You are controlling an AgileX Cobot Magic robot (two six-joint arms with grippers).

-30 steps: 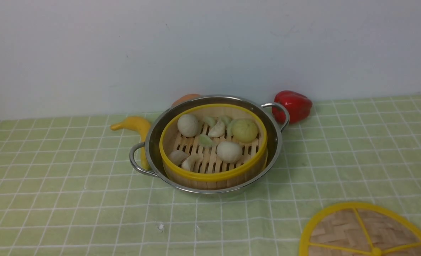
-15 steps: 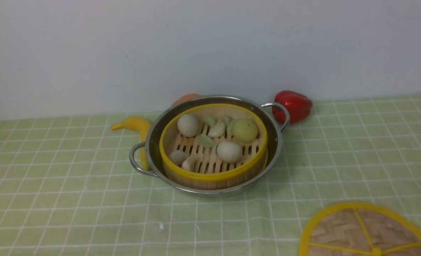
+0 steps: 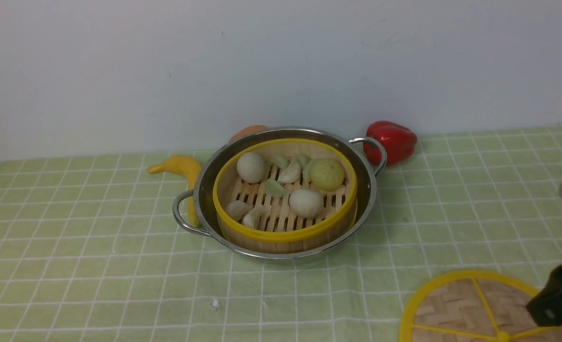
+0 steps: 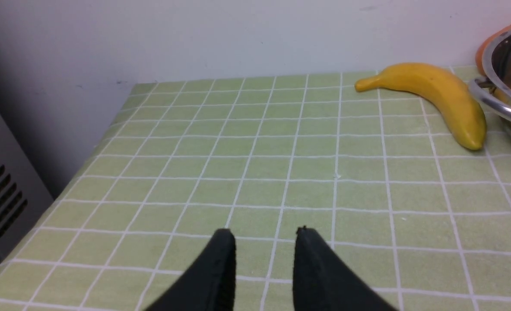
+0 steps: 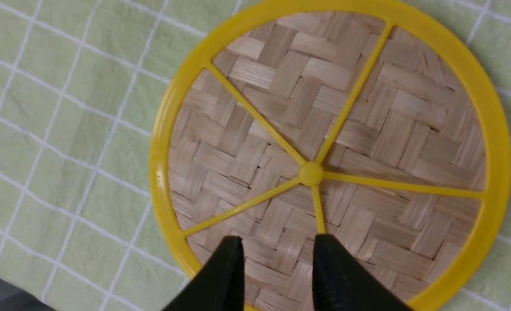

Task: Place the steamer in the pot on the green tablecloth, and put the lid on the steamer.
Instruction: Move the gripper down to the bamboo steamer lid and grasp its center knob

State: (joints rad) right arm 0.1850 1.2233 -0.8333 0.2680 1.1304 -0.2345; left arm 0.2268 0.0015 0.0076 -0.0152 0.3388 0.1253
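Pale green tablecloth (image 3: 119, 280) with a white grid covers the surface, and nearest on it the lid (image 5: 259, 142) lies flat, cut off by the front view's edge but with all its spokes showing in the right wrist view, beneath the right gripper (image 5: 277, 242), whose empty jaws stand apart. Only the left wrist view shows the left gripper (image 4: 265, 235), also parted and empty, over bare cloth. Farther off, the front view alone reveals the buns inside the steamer (image 3: 285, 237), which sits in the pot (image 3: 370, 190), between the banana (image 4: 445, 93) and the red pepper (image 3: 391, 142).
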